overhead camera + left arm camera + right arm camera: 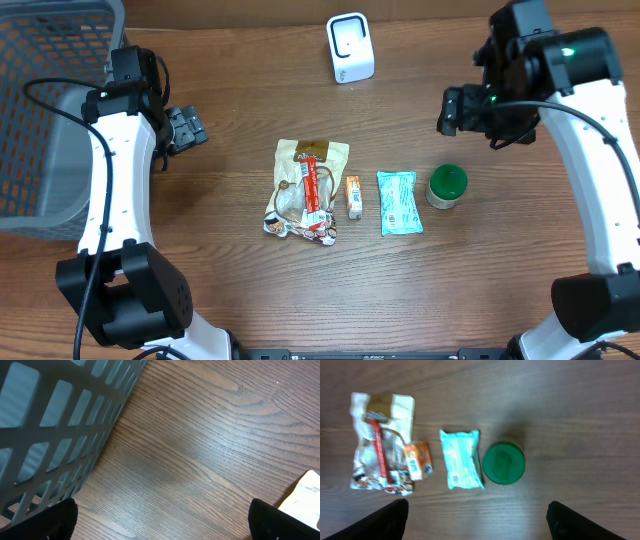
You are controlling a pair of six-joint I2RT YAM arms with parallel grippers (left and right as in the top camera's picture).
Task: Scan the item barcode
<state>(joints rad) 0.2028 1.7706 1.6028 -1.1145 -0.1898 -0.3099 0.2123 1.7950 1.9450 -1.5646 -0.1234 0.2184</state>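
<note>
- The left arm (110, 190), white with black joints, rises along the left side of the desk and bends inward beside the basket; its wrist points toward the middle of the desk.
- The right arm (600, 170) reaches up the right side and folds back toward the centre, its wrist high over the right end of the row of items, looking down on them.
- The left pincer (167, 522) is spread wide, with only bare wood between its dark fingertips (55, 520).
- The right pincer (479, 521) is also spread, its fingertips (380, 520) at the two lower corners of the wrist view and gripping nothing.
- The desk (500, 290) is dark brown wood with a strong grain.
- A grey lattice basket (50, 110) stands at the far left corner, just beside the left arm.
- The items to scan lie in a row at mid desk, all apart from both pincers.
- Largest is a crinkled clear snack bag (305, 190) with a red strip and a tan top.
- A white barcode scanner (350, 47) stands upright near the far edge, well apart from the row.
- A teal wipes packet (399, 203) lies flat between the small packet and the jar.
- A jar with a green lid (447, 186) stands upright at the right end, just beside the teal packet.
- A small orange packet (353, 197) lies against the snack bag's right edge.
</note>
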